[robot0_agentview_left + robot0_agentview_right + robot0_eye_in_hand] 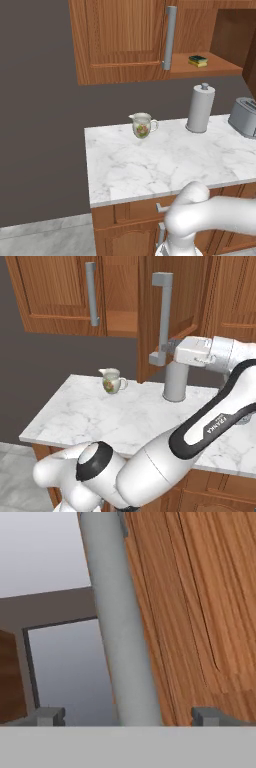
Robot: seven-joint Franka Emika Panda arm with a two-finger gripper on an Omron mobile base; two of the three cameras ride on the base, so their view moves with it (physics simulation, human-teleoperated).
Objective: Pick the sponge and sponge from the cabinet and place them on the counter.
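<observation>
A yellow sponge [198,60] with a dark green top lies on the wooden shelf [215,66] of the open cabinet [120,35]. In the right base view, my gripper [161,352] is at the lower end of the grey bar handle [162,311] on the swung-out cabinet door [187,296]. The hand view shows that handle [117,622] running up between my two fingertips [47,716], which stand wide apart on either side of it. My gripper [127,716] is open and holds nothing. The white marble counter [150,165] lies below.
On the counter stand a floral jug [142,125] at the back left, a grey paper-towel roll [200,107] and a toaster [243,116] at the right. The cabinet's left door [115,30] is shut. A dark wall lies left of the counter.
</observation>
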